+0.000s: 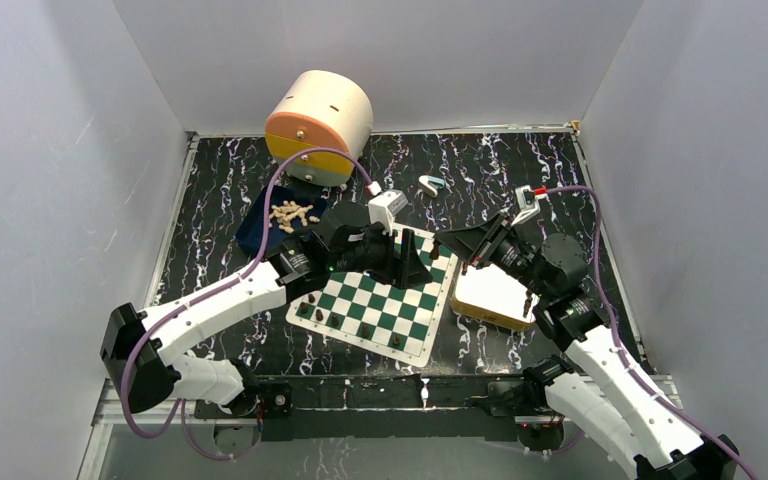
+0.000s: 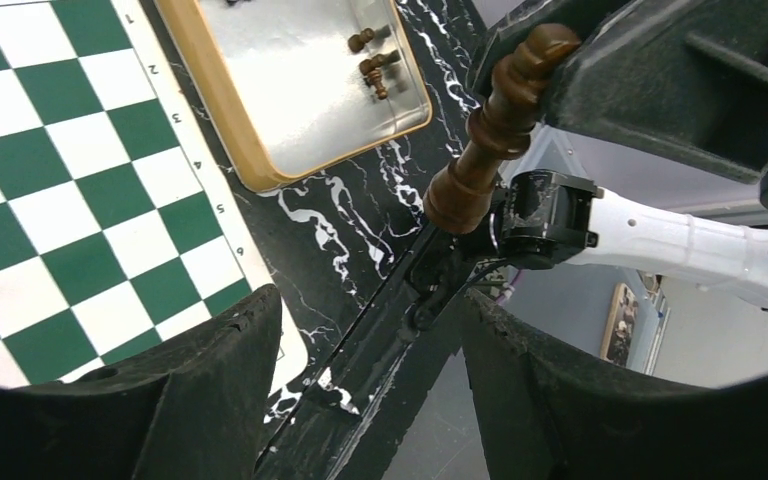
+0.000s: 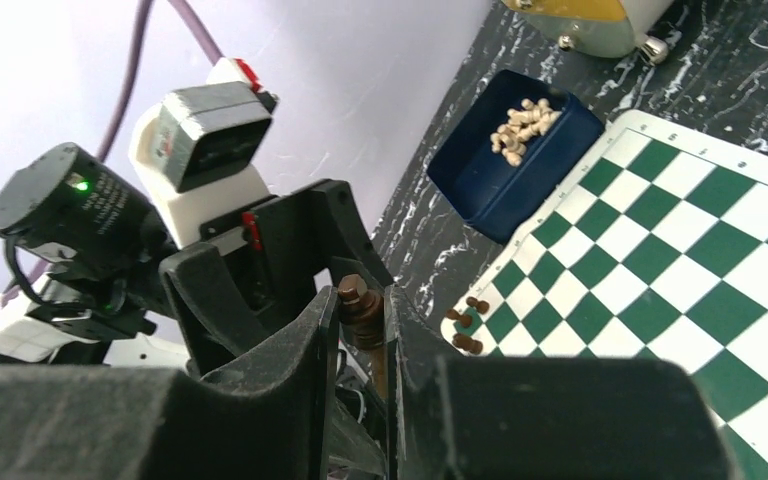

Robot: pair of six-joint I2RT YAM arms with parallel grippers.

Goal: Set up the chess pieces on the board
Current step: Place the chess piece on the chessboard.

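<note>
The green and white board point(image 1: 375, 300) lies in the middle of the table. Several dark brown pieces point(image 1: 335, 318) stand along its near edge. My right gripper point(image 1: 457, 250) hangs over the board's right edge, shut on a tall dark brown piece point(image 3: 360, 318). That piece point(image 2: 495, 130) shows in the left wrist view, pinched at its top by the right fingers point(image 2: 650, 80). My left gripper point(image 1: 418, 265) faces it over the board with jaws wide open point(image 2: 365, 380) and empty. The piece is ahead of them, not between them. Pale pieces point(image 1: 292, 212) lie in a blue tray point(image 1: 260, 228).
A white tray with a yellow rim point(image 1: 495, 295) sits right of the board and holds a few dark pieces point(image 2: 370, 60). A round cream, orange and yellow container point(image 1: 318, 125) stands at the back. A small teal and white thing point(image 1: 432, 184) lies behind the board.
</note>
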